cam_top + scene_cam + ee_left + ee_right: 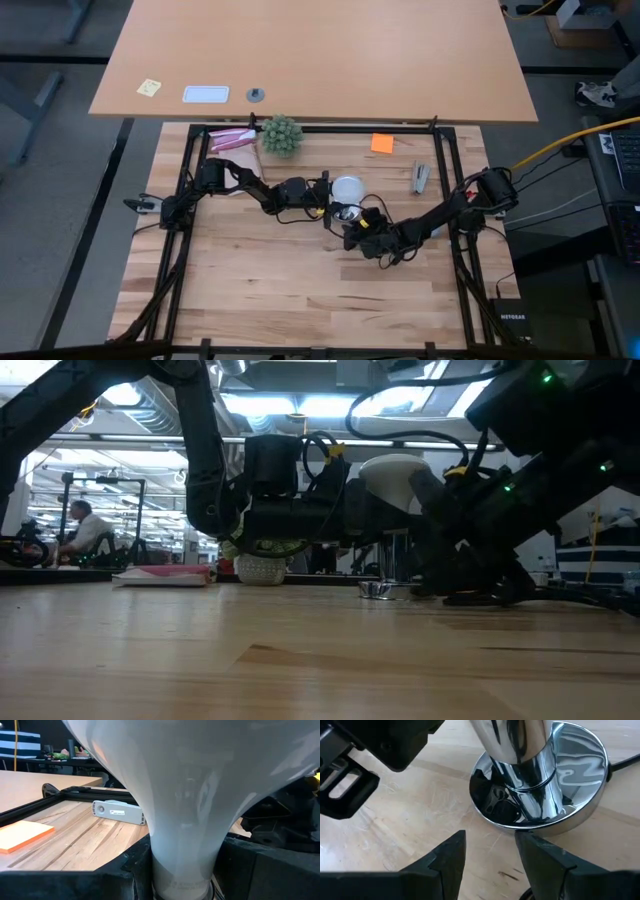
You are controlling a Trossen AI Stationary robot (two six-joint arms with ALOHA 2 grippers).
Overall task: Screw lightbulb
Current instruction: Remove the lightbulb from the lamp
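Left pincer (328, 192) near the middle of the desk (250, 290), clamped narrow on the lightbulb (347, 187) low on its neck; in the left wrist view white frosted glass (185, 785) filling most of the picture, tapering down between the dark fingers (125, 870) to the greyish base. Bulb held dome-up above the chrome socket base (540, 785), raised off the wood on a shiny post; whether the thread already sits in the socket, hard to tell from here. Right pincer (490, 855) low beside the socket base, fingers part open, gripping nothing, tips just short of the silvery disc. Behind, along the far edge: small green plant (281, 134), orange sticky pad (381, 143), grey tool (421, 178), pink packet (232, 139).
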